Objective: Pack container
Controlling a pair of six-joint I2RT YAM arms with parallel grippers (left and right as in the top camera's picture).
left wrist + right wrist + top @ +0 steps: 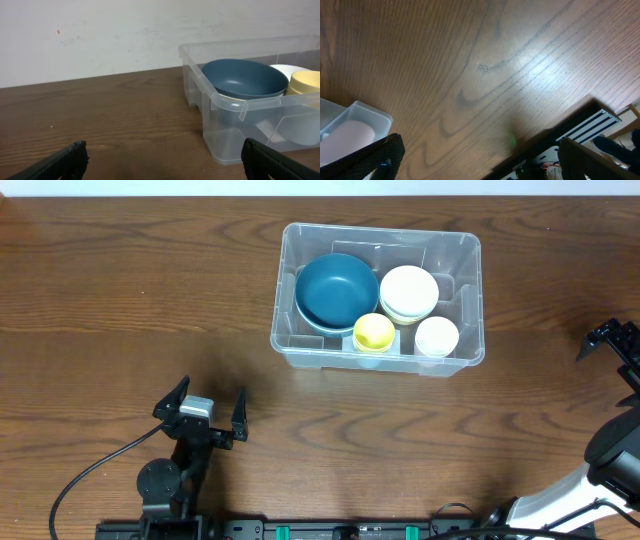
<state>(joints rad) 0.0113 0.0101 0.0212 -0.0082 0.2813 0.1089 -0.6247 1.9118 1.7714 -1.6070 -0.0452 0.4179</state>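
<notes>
The container (pixel 330 358) sits toward the far side of the tabletop (pixel 120 300). Its blue bowl (pixel 336 290), white bowls (pixel 408 292), yellow cup (pixel 374 332) and white cup (pixel 436 336) lie side by side to fit. The left claw (pixel 212 394) and right claw (pixel 480 155) gape wide and empty, well apart from it, so packing looks finished.

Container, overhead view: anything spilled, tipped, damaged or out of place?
Nothing stands out. The container sits upright on the table, with the blue bowl, white bowl, yellow cup and white cup all upright inside. The left gripper and right gripper are open, empty and apart from it.
</notes>
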